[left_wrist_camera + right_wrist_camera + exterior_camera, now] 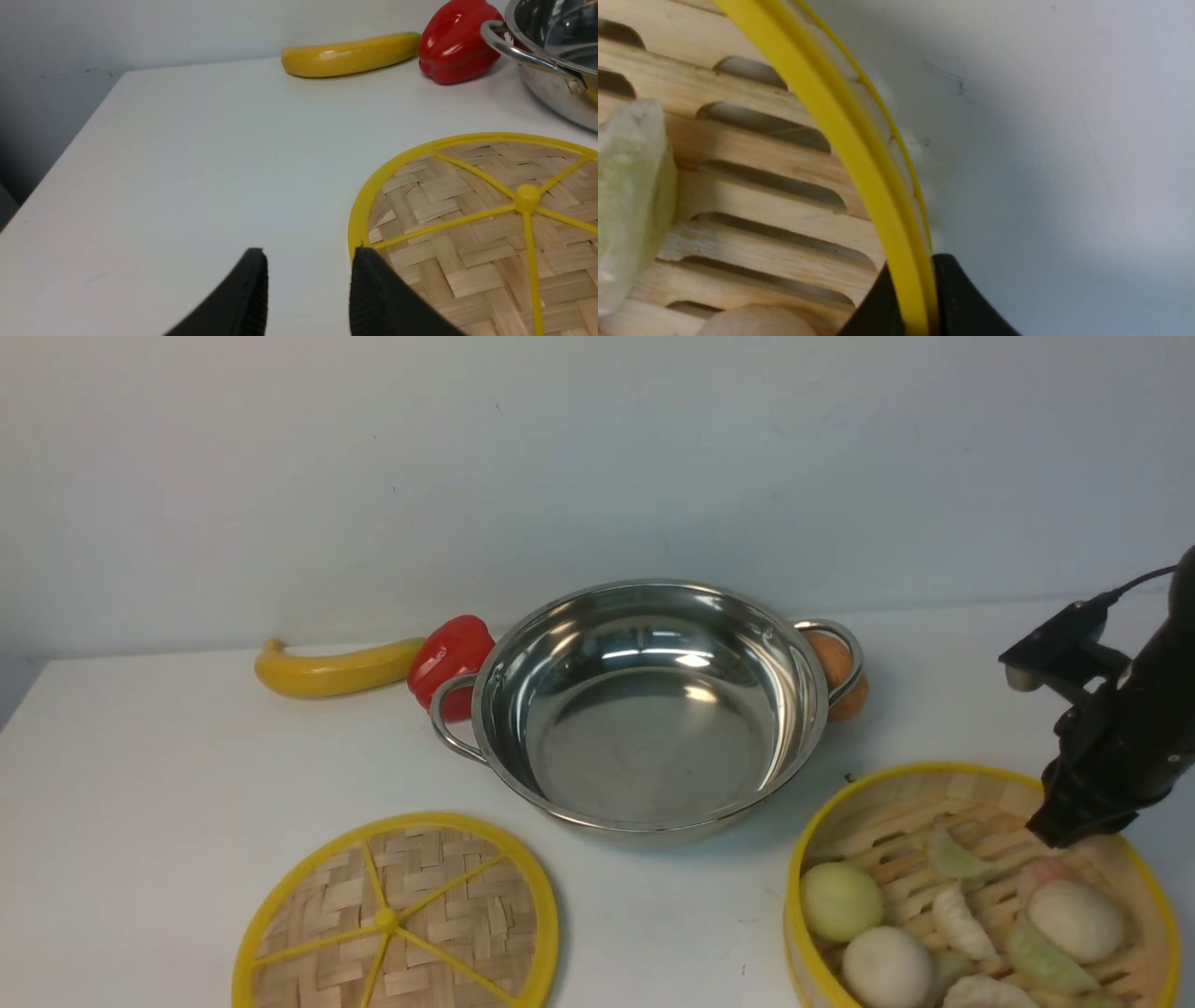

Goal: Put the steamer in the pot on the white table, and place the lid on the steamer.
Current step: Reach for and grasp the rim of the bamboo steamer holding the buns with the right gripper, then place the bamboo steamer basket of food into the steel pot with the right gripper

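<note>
Right gripper (913,275) of mine is clamped on the yellow rim of the steamer (943,768), which looks to be resting on the white table (140,784) beside the empty pot (644,737), the lid (397,919) flat by my left gripper (310,254), jaws apart and holding nothing, so I'd say both placements are yet to come

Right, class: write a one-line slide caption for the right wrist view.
Right gripper shut on the steamer rim, with the white table alongside.

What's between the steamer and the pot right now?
Only bare white table with one small dark speck, as the front view shows; the steamer and pot stand apart.
</note>
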You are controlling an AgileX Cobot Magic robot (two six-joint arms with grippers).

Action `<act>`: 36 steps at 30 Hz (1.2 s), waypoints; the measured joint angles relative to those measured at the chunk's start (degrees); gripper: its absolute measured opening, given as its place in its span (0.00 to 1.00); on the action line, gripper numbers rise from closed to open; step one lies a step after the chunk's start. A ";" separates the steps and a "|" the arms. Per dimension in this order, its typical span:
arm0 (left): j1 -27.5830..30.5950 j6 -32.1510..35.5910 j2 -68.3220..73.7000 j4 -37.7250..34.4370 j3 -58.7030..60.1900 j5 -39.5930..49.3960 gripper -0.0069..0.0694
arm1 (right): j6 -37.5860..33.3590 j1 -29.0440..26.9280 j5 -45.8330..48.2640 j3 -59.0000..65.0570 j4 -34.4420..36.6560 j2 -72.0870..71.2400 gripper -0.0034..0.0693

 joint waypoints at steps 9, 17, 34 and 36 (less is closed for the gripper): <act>0.00 0.00 0.00 0.00 0.00 0.00 0.41 | -3.33 0.00 9.69 -8.10 1.01 -1.64 0.12; 0.00 0.00 0.00 0.00 0.00 0.00 0.41 | -6.87 0.00 14.92 -11.18 4.83 -1.69 0.12; 0.00 0.00 0.00 0.00 0.00 0.00 0.41 | 1.09 10.44 17.72 -39.75 8.77 3.55 0.12; 0.00 0.00 0.00 0.00 0.00 0.00 0.41 | 2.09 10.81 17.86 -43.80 9.05 5.78 0.12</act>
